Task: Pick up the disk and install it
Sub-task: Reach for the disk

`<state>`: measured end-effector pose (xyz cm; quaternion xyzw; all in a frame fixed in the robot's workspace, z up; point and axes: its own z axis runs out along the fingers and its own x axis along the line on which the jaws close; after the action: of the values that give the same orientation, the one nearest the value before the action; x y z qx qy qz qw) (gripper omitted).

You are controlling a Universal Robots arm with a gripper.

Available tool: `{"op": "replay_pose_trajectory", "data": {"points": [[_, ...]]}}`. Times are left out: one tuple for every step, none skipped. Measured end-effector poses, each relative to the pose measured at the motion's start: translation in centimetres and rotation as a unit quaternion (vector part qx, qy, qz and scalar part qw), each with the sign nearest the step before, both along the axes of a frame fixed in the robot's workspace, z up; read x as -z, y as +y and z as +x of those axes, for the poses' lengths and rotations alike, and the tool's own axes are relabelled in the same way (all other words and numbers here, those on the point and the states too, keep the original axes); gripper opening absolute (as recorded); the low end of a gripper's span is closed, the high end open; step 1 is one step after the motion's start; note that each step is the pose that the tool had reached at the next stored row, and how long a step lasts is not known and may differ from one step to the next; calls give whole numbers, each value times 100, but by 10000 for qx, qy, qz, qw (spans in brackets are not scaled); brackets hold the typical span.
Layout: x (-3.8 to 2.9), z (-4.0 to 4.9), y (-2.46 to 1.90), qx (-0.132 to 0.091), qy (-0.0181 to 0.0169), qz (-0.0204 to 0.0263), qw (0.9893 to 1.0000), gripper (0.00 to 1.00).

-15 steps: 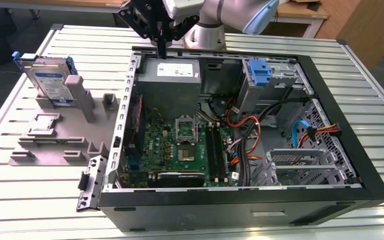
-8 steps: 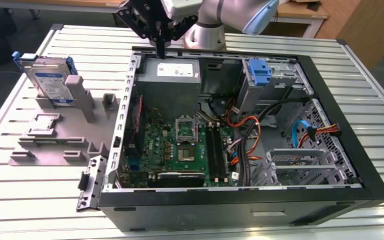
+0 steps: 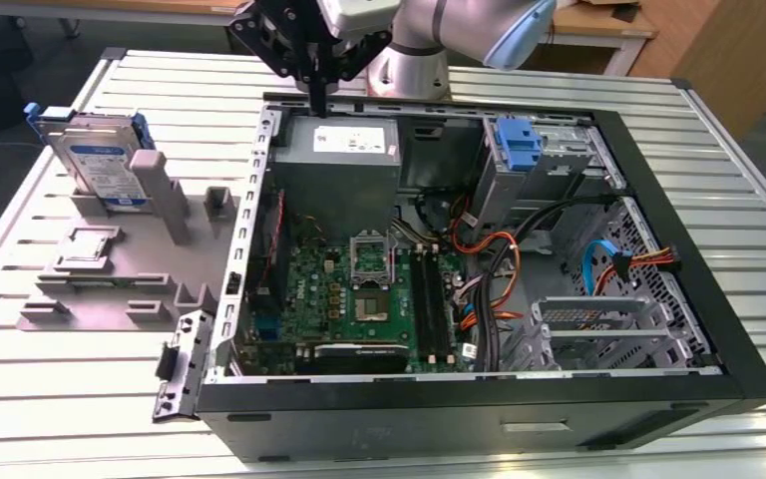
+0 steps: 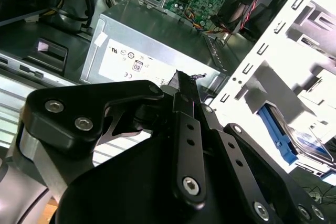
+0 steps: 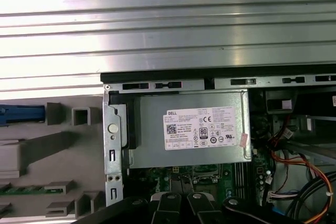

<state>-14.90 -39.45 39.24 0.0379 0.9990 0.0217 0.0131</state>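
The disk, a silver drive with a blue-and-white label and blue side rails, stands on edge in a grey holder at the exterior view's left, outside the computer case. Its blue rail also shows in the second wrist view, and a blue edge in the first wrist view. My gripper hangs over the back edge of the open case, just above the grey power-supply box, well to the right of the disk. Its fingers are pressed together and hold nothing.
The open black computer case lies on a slatted metal table. Inside are the motherboard, orange and blue cables, a bare blue bracket and a metal drive cage. The power-supply box sits under the wrist.
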Motion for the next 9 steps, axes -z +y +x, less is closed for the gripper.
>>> {"op": "replay_pose_trajectory", "data": {"points": [[0,-3,0,0,0,0,10000,10],[1,-6,0,0,0,0,10000,10],[1,-9,0,0,0,0,10000,10],[1,-12,0,0,0,0,10000,10],[2,-14,0,0,0,0,10000,10],[2,-17,0,0,0,0,10000,10],[2,-20,0,0,0,0,10000,10],[2,-24,0,0,0,0,10000,10],[2,-27,0,0,0,0,10000,10]]}}
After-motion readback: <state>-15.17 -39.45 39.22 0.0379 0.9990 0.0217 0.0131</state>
